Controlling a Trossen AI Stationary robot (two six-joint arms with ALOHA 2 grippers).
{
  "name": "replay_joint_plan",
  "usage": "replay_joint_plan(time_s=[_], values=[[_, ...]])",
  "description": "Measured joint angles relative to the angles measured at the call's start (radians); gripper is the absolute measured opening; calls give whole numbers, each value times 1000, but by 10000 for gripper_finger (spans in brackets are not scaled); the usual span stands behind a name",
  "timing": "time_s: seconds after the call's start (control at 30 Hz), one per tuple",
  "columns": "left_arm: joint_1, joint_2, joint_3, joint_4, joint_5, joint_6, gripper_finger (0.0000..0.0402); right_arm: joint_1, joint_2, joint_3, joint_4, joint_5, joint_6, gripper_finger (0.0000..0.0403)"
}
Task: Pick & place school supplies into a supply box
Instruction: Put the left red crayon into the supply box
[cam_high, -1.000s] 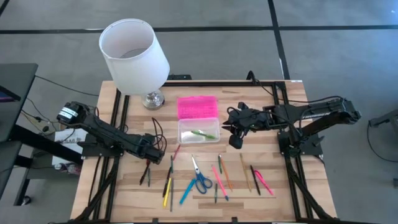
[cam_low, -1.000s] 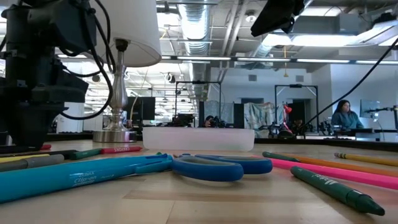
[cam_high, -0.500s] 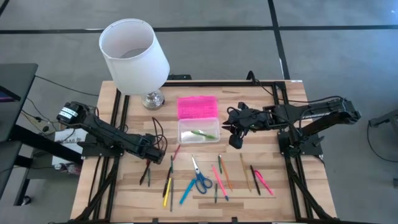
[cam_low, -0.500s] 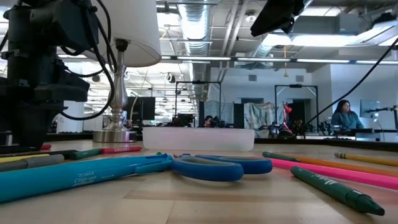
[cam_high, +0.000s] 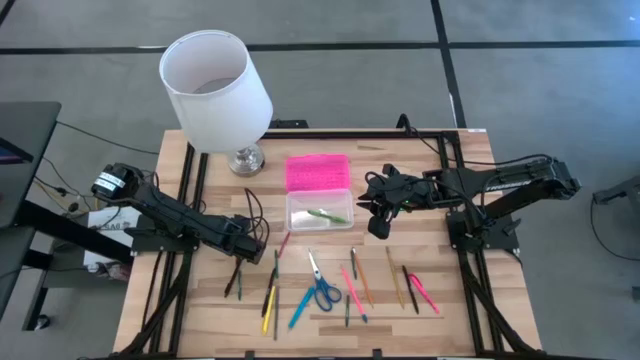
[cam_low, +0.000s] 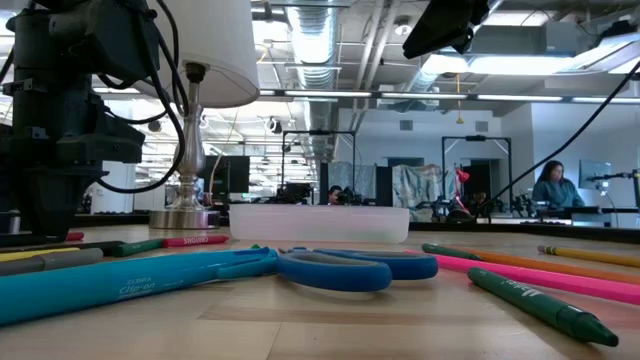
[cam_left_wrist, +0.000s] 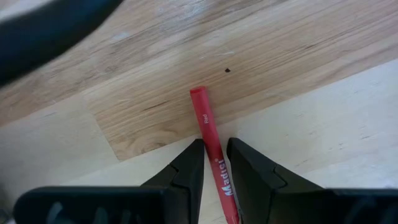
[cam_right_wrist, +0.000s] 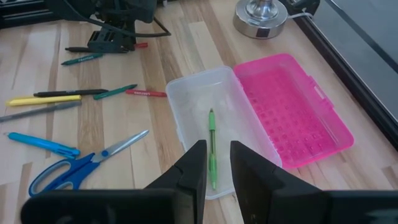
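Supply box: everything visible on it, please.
The supply box is a small rectangular tray of clear, frosted-looking plastic, lying open and flat on the wooden table. Its bright pink lid, patterned with a grid of small bumps, is folded back flat beside the tray, toward the lamp base. One green pen lies lengthwise inside. The right hand hovers beside it without touching.
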Motion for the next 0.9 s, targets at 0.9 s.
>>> replay_joint_plan(time_s=[0.9], values=[[0, 0, 0, 10, 8, 34, 22, -2, 0, 0, 1, 0, -1, 66]])
